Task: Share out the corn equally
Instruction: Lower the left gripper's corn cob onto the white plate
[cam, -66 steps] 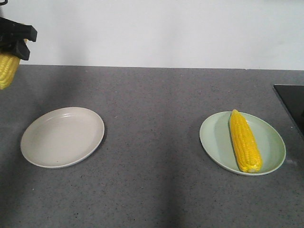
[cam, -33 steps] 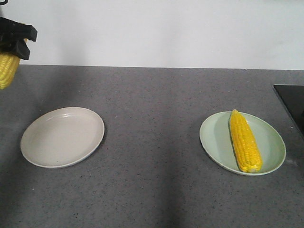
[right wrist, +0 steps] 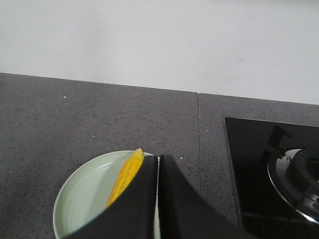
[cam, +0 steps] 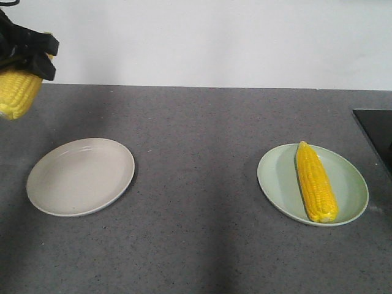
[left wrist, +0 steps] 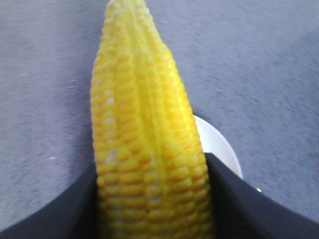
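Left fingers (left wrist: 239, 199) clamp a cob (left wrist: 144, 149) above the counter (cam: 202, 153), near beige plate (cam: 79, 176); right gripper (right wrist: 158, 199) closed, empty, over green plate (right wrist: 84, 199).

Worktop (cam: 202, 184): dark grey, finely speckled with pale flecks; a thin pale seam line crosses it in the right wrist view.
Wall (cam: 214, 37), top of the frame: plain off-white.
Beige plate (cam: 79, 176), lower left: uniform cream-beige, no pattern.
Green plate (cam: 352, 184), lower right: pale mint green, plain.
Corn on the green plate (cam: 315, 182): bright yellow, regular rows of kernels.
Held corn (cam: 18, 92), upper left: same yellow; left wrist view shows orange-tinged kernel rows.
Left pincer (cam: 33, 52): black.
Right pincer (right wrist: 158, 199): black.
Hob (cam: 376, 131), right edge: glossy black.
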{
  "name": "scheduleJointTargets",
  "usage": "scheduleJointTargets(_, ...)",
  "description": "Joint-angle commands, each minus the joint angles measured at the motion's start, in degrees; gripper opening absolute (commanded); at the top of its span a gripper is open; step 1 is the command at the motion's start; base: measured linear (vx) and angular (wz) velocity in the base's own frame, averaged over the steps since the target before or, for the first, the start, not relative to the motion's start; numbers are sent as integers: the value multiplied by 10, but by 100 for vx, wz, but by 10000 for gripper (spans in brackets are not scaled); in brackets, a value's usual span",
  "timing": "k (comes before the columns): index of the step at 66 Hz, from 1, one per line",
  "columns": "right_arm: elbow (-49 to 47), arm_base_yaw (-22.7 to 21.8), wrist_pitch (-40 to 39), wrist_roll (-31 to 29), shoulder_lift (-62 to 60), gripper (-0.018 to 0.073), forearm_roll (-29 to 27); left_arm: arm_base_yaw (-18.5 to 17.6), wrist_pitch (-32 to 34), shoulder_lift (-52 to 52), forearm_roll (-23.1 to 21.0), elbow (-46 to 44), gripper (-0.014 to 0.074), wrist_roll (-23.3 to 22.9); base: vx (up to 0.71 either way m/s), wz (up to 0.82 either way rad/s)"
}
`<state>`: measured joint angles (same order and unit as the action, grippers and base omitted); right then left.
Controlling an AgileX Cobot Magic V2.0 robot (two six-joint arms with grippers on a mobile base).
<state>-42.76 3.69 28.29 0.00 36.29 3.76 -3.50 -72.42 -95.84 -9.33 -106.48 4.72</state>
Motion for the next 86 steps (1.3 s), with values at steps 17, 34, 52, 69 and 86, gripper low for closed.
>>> scheduleJointTargets(17,-13,-1,-41,0,1,-5,3,-5,27,25,-29,127,165,42,0,0)
scheduleJointTargets(34,-13,-1,-41,0,1,-5,3,-18,76,25,-34,211,165,106,0,0)
scheduleJointTargets(52,-13,-1,-41,0,1,-5,3,-18,174,25,-71,282,165,60,0,0)
scheduleJointTargets(69,-13,-1,-41,0,1,-5,3,-41,232,25,-61,327,167,62,0,0)
scheduleJointTargets(86,-13,-1,-41,0,1,-5,3,-58,249,6,-42,334,171,90,0,0)
